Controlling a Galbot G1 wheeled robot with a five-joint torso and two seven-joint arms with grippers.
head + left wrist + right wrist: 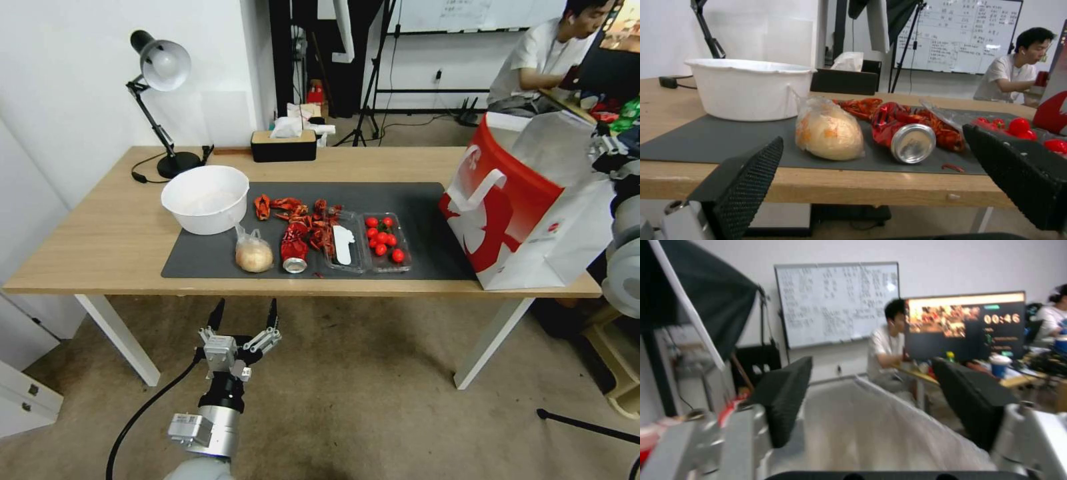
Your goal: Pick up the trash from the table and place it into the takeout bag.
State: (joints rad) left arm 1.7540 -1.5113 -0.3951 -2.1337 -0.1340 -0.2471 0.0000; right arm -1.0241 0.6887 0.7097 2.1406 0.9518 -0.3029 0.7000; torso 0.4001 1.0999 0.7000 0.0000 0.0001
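On the table [100, 233], near the front of the dark mat [420, 200], lie two pieces of trash: a round bun in a clear bag [254, 255] [830, 133] and, beside it, a crushed red can [294, 249] [907, 140]. The takeout bag [520, 213], red and white with a white loop handle, stands open at the table's right end. My left gripper [243, 313] [885, 176] hangs open just in front of the table edge, facing the bun and the can. My right gripper [876, 406] is open above the bag's white paper side [889, 433].
A large white bowl [205, 198] stands behind the bun. Red crayfish shells [293, 208] and a clear tray of cherry tomatoes [384, 241] lie mid-mat. A desk lamp [160, 100] and a tissue box [283, 143] stand at the back edge.
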